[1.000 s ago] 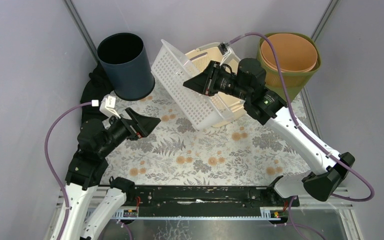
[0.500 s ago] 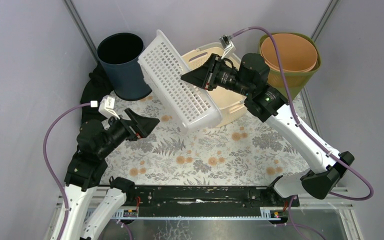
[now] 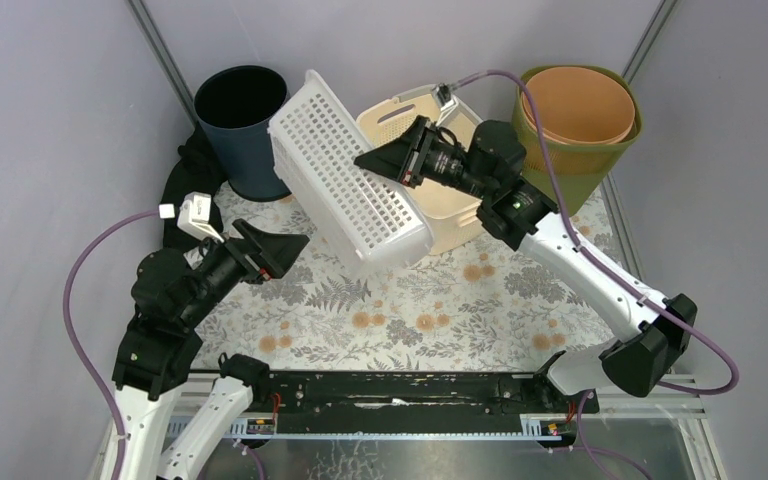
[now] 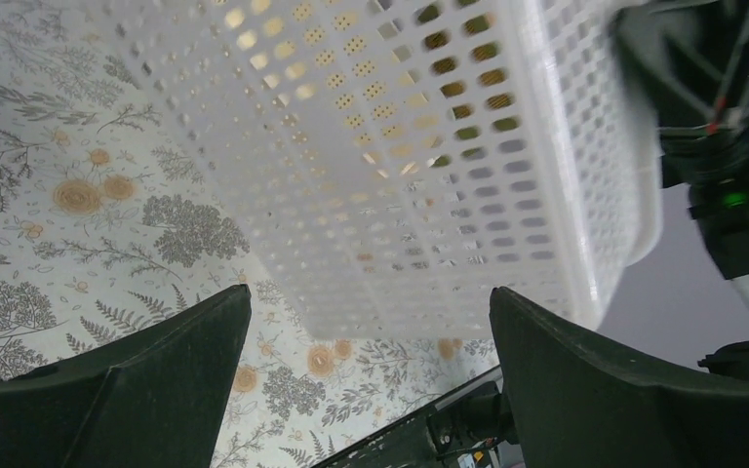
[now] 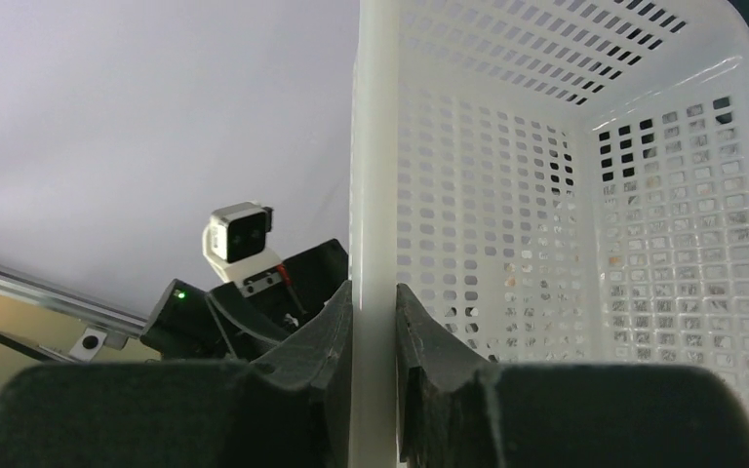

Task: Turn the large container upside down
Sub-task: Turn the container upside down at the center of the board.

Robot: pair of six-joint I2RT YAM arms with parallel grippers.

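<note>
The large container is a white perforated basket (image 3: 345,185). It hangs tilted in the air over the back middle of the floral mat, its holed bottom facing up and left. My right gripper (image 3: 375,165) is shut on its rim. In the right wrist view the rim strip (image 5: 374,195) runs between the two pads (image 5: 336,322), and the basket's inside (image 5: 566,195) fills the right half. My left gripper (image 3: 295,243) stands open and empty, below and left of the basket. The left wrist view shows the basket's underside (image 4: 400,146) above the wide-apart fingers (image 4: 156,370).
A dark blue bin (image 3: 245,125) stands at the back left, next to the basket's raised end. A cream basket (image 3: 450,200) sits behind the white one. At the back right is an olive bucket (image 3: 600,150) holding an orange pot (image 3: 580,100). Black cloth (image 3: 185,170) lies at the left wall.
The right gripper has swung the basket up and leftward, turning its bottom further upward. The left arm has drawn back slightly to the left, still open.
</note>
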